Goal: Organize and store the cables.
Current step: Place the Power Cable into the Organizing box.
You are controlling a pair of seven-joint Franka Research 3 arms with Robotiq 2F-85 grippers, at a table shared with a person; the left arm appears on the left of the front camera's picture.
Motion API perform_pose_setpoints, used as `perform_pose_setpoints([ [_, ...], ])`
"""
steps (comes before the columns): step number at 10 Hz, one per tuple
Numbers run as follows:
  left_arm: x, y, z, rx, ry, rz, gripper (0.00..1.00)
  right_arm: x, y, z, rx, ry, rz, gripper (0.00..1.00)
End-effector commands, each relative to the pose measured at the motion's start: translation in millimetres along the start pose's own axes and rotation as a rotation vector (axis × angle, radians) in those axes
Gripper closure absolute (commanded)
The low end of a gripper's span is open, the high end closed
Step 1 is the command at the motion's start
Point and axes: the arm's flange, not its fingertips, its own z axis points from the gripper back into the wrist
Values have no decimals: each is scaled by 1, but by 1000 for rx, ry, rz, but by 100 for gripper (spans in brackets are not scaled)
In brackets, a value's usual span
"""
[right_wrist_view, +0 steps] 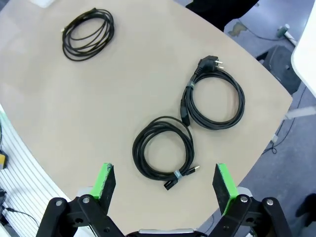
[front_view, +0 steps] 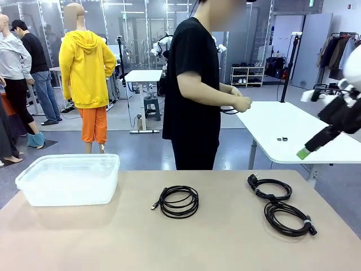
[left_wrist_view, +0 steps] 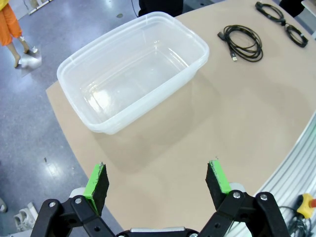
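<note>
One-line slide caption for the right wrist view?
Open right gripper above the nearest cable coil; plug-ended coil and thin coil lie beyond on the tan table.

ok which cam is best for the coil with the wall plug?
Right wrist view: the plug-ended cable lies whole, seen from above, prongs and tie clear. Front view shows it low and foreshortened; left wrist view, small at the top edge.

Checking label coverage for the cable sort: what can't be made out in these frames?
- Front view: thin black cord in the person's hands, mostly covered by them; length and plug ends unreadable.
- Front view: two small dark items on the white table behind, too small to identify.
- All views: connector on the round black cable coil at mid-table, too small to tell its type.
</note>
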Motion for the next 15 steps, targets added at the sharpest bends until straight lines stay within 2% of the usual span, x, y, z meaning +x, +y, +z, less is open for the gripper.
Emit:
perform_pose_setpoints([
  [1, 0, 0, 1, 1, -2, 1, 0, 29, -3, -15, -42, 60, -48, 0],
  [3, 0, 0, 1, 1, -2, 1, 0, 43, 1, -32, -33, 102, -57, 0],
  [5, 0, 0, 1, 1, -2, 1, 0, 35, 1, -32, -11, 75, -27, 0],
  [10, 0, 0, 1, 1, -2, 1, 0, 38, 1, -34, -12, 77, -35, 0],
  [12, 0, 0, 1, 1, -2, 1, 0, 67, 15, -73, -44, 213, -70, 0],
  [15, 0, 0, 1, 1, -2, 1, 0, 109, 22, -142, -133, 358, -174, 0],
])
